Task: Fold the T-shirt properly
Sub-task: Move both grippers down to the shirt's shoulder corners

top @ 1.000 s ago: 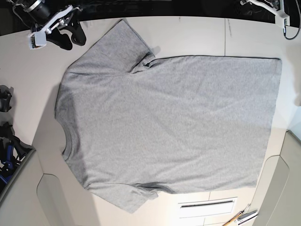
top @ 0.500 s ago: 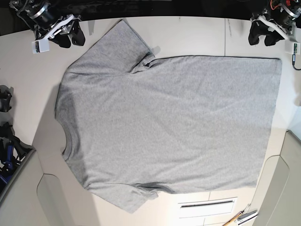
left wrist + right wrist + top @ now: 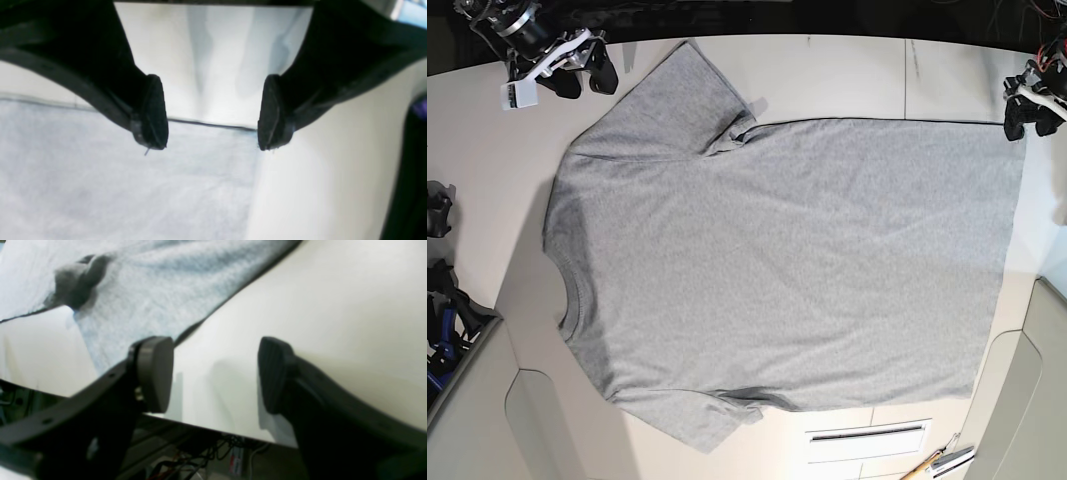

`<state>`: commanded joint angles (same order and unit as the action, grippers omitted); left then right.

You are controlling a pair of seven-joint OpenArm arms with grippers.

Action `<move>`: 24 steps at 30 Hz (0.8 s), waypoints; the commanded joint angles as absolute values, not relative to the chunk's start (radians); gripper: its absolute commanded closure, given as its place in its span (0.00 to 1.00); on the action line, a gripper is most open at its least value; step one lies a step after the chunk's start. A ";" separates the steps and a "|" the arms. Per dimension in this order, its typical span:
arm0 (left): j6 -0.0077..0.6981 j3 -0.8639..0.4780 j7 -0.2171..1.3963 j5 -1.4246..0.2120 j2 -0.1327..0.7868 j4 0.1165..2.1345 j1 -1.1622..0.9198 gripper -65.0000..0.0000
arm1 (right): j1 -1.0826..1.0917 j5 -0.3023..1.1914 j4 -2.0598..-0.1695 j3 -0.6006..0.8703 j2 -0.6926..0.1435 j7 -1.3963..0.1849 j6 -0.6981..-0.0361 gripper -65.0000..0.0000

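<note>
As seen from the base view, spread flat across the white worktop (image 3: 827,80): heather-grey crew-neck T-shirt (image 3: 787,260), plain side up, one short sleeve (image 3: 672,100) toward the upper edge, the other (image 3: 697,418) toward the lower. At the upper right hem corner, left gripper (image 3: 213,113), fingers released, spread apart. Beside the upper sleeve, near the worktop's upper left corner, right gripper (image 3: 215,376), likewise unclenched.
</note>
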<state>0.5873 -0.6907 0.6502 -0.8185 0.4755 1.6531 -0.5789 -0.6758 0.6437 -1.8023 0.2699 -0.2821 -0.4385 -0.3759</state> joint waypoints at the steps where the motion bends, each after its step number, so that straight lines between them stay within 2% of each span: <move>1: 0.587 -0.691 0.651 -0.819 0.488 1.616 -0.560 0.30 | -0.676 0.644 -1.802 0.270 -0.282 -0.439 -0.373 0.39; 11: 0.641 -0.686 0.643 -0.828 0.534 1.373 -0.465 0.30 | -0.676 0.643 -1.802 0.270 -0.276 -0.443 -0.370 0.39; 15: 0.675 -0.686 0.642 -0.865 0.532 1.353 -0.466 0.30 | -0.676 0.644 -1.802 0.269 -0.262 -0.443 -0.376 0.39; 18: 0.674 -0.670 0.651 -0.881 0.530 1.353 -0.466 0.30 | -0.676 0.644 -1.802 0.269 -0.263 -0.442 -0.419 0.39; 24: 0.675 -0.598 0.694 -0.901 0.528 1.353 -0.466 0.30 | -0.677 0.635 -1.802 0.269 -0.257 -0.442 -0.419 0.39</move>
